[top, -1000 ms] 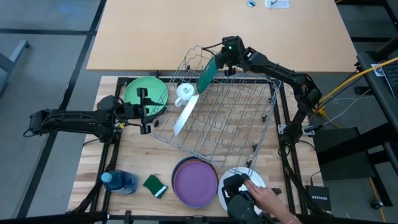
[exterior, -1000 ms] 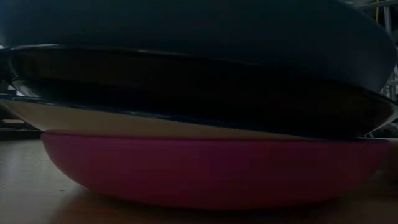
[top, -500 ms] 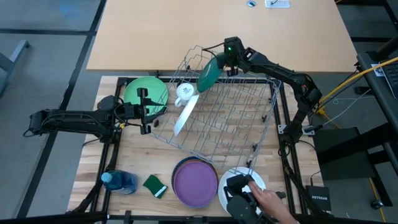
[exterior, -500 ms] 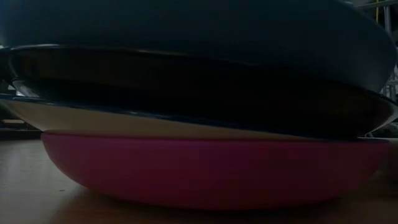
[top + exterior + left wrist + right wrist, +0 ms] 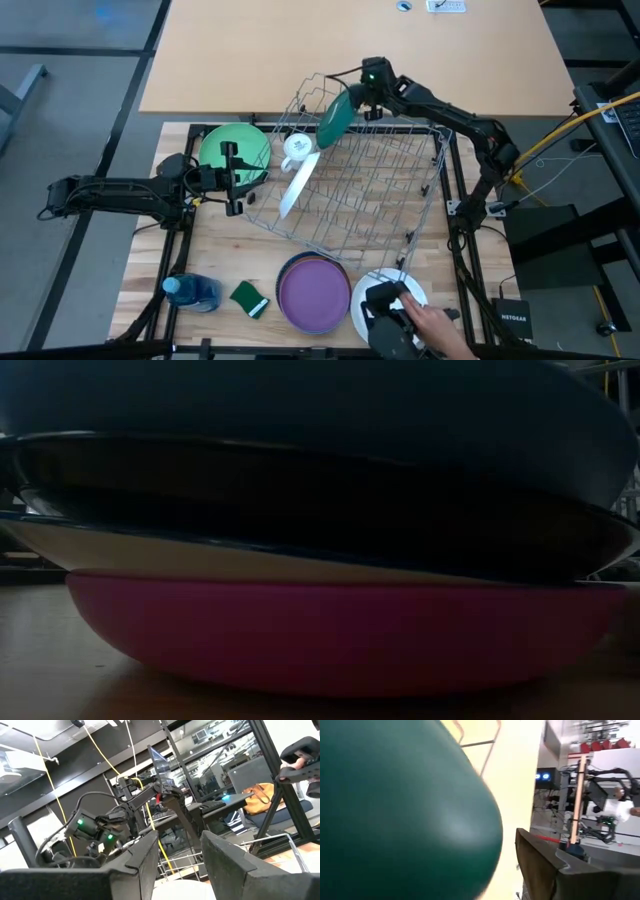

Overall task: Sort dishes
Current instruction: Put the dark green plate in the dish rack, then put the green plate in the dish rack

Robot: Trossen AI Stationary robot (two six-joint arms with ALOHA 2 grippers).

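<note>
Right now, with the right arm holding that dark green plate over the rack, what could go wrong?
1. The right gripper holds the dark green plate by its upper rim, tilted over the wire rack; it could slip or catch a wire.
2. The white plate leans in the rack nearby; a bump might topple it onto the white mug.
3. A person's hand is at the table's near edge by the plate stack: keep both arms away.

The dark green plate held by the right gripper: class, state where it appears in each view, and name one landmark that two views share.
High: dark green plate, tilted at the rack's far edge.
Low: not in it.
Left wrist: not identifiable.
Right wrist: fills the picture's left.
Shared landmark: the wire rack, also in the left wrist view.
</note>
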